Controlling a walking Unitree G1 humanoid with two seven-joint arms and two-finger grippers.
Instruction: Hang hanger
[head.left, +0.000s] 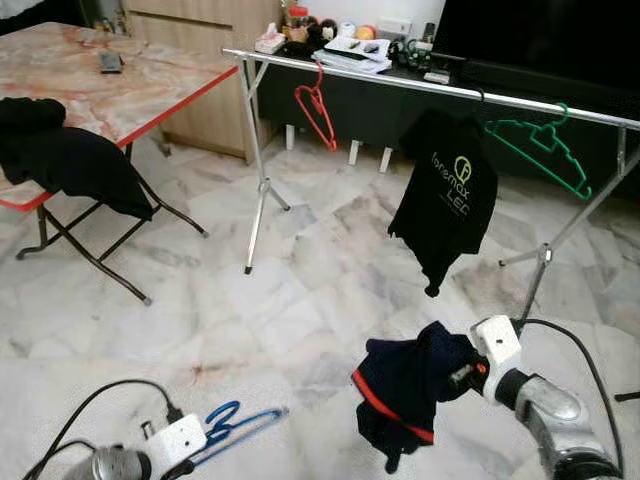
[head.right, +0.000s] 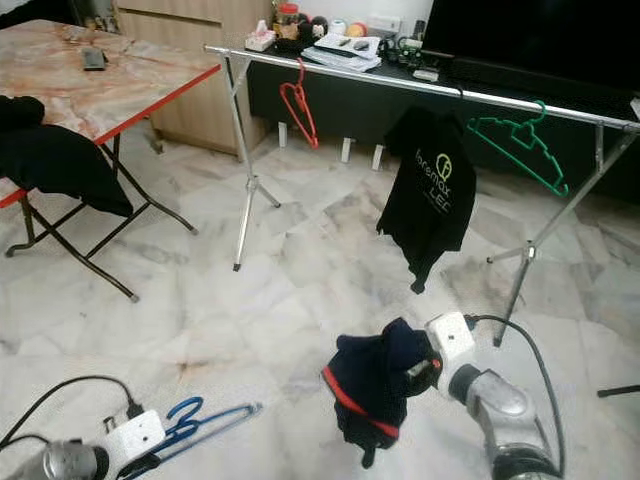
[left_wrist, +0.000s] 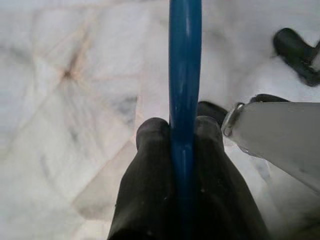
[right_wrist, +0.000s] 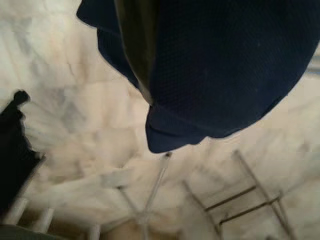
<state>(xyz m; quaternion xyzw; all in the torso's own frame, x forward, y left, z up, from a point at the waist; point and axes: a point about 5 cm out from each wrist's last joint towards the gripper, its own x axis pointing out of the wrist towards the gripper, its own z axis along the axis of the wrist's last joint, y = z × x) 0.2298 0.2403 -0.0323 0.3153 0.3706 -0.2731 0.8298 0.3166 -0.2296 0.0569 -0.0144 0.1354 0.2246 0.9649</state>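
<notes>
My left gripper (head.left: 205, 438) is shut on a blue hanger (head.left: 240, 424), held low at the bottom left; in the left wrist view both black fingers (left_wrist: 150, 165) pinch the blue hanger (left_wrist: 185, 80). My right gripper (head.left: 462, 378) holds up a bunched navy garment (head.left: 410, 390) with a red stripe at the bottom right; its fingertips are hidden in the cloth. The navy garment (right_wrist: 225, 65) also hangs close in the right wrist view. Ahead stands a metal clothes rail (head.left: 400, 82) carrying a red hanger (head.left: 316, 108), a black printed shirt (head.left: 447, 195) and a green hanger (head.left: 540, 145).
A folding table (head.left: 120, 95) with a marble-pattern top stands at the left, a black garment (head.left: 60, 155) draped over its edge. A dark cabinet (head.left: 380, 60) with clutter lies behind the rail. Marble floor (head.left: 300, 300) stretches between me and the rail.
</notes>
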